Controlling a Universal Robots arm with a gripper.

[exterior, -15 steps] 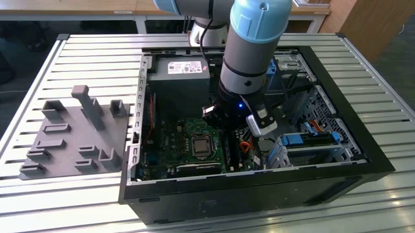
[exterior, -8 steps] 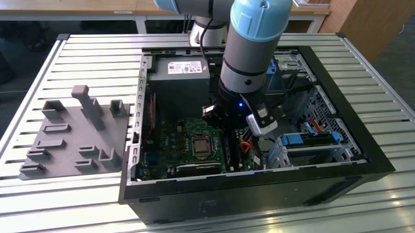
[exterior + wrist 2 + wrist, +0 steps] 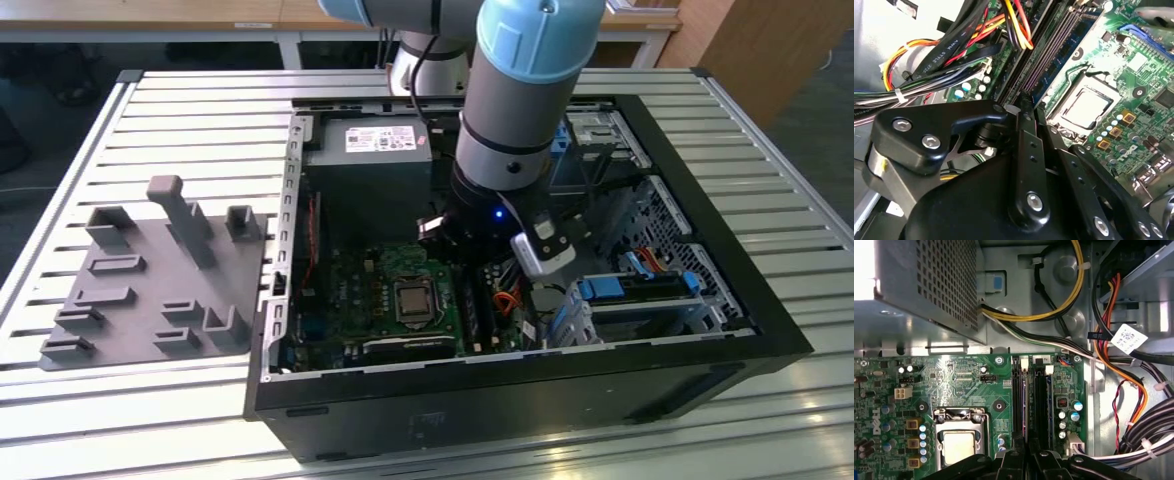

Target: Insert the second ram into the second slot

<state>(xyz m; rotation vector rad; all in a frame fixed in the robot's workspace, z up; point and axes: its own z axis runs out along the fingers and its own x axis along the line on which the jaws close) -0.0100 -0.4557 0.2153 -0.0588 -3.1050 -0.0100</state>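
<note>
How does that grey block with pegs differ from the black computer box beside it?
The grey moulded peg tray is low and smaller; the black open computer case is deep and larger. The tray shows upright pegs; the case holds a green circuit board. The robot arm reaches into the case, not the tray. Both sit on the slatted metal table.

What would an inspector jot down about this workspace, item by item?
Surface: slatted metal table carrying an open computer case.
Job's things: dark blue ram on edge in the memory slots beside the processor socket; seating unclear.
Clutter: grey fixture tray beside the case, on the exterior view's left.
Tool: tool at one end of the slots, in line with the ram.
Cables: yellow, orange, red and black wire bundles beside the board.
Surroundings: wooden tabletop behind.
</note>
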